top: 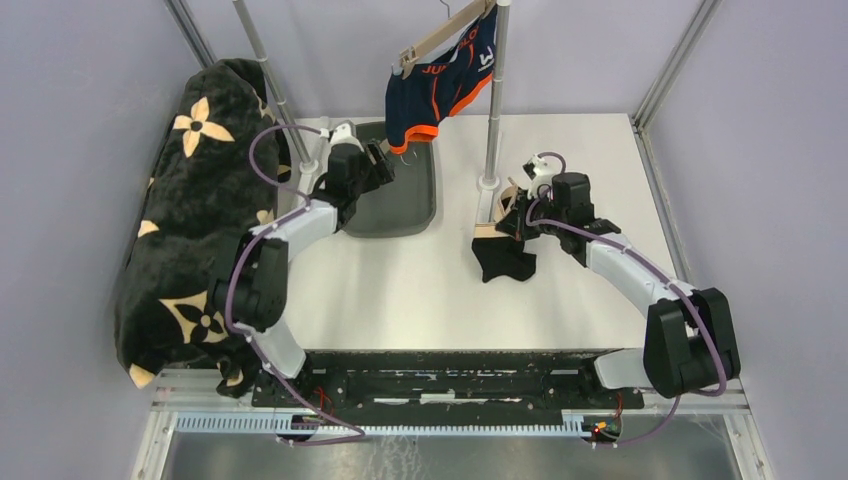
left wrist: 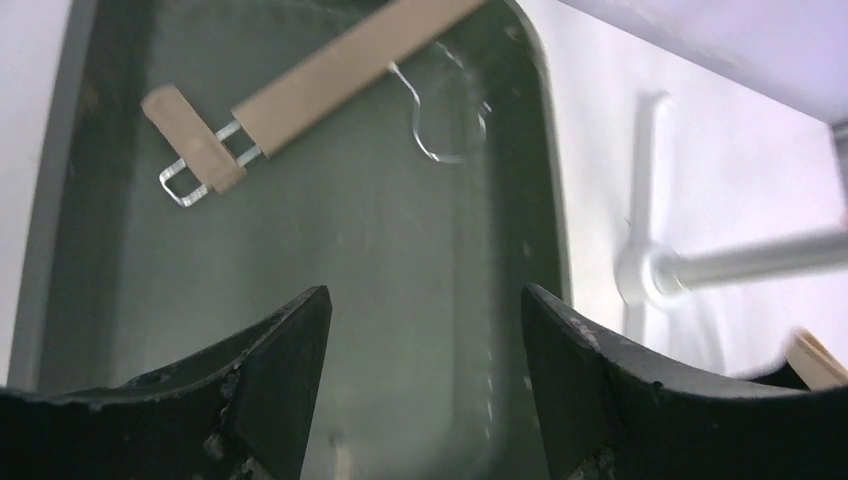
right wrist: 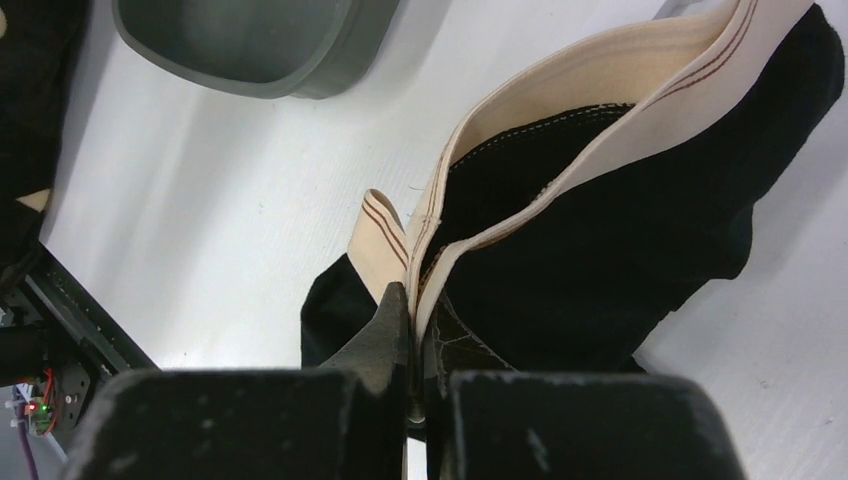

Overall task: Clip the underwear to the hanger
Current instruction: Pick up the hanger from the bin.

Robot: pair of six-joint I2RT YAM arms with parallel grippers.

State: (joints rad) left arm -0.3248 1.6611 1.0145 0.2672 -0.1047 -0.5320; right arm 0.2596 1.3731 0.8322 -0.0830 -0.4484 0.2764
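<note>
1. The right gripper (right wrist: 415, 300) has its fingers pressed together on the cream waistband (right wrist: 600, 85) of the black underwear (right wrist: 600, 230). It holds that edge up, and the rest of the cloth sags onto the white table (top: 400, 290).
2. In the top view this underwear sits right of centre, just beside the foot of an upright metal pole (top: 495, 100).
3. The left gripper (left wrist: 425, 295) hangs over the grey tray (left wrist: 540, 150) with its fingers well apart and nothing between them.
4. A wooden hanger (left wrist: 340, 70) lies in the tray ahead of those fingers. One clip (left wrist: 190, 140) points to the left of the wrist view, and its wire hook (left wrist: 445, 120) rests on the tray floor.
5. A second hanger (top: 440, 38) hangs tilted up at the rail. It carries navy and orange underwear (top: 445, 90) that dangles over the far part of the tray and hides it from above.
6. The pole stands between the tray and the black underwear.
7. A black blanket (top: 190, 230) with cream flower shapes is heaped along the left side, close against the left arm.
</note>
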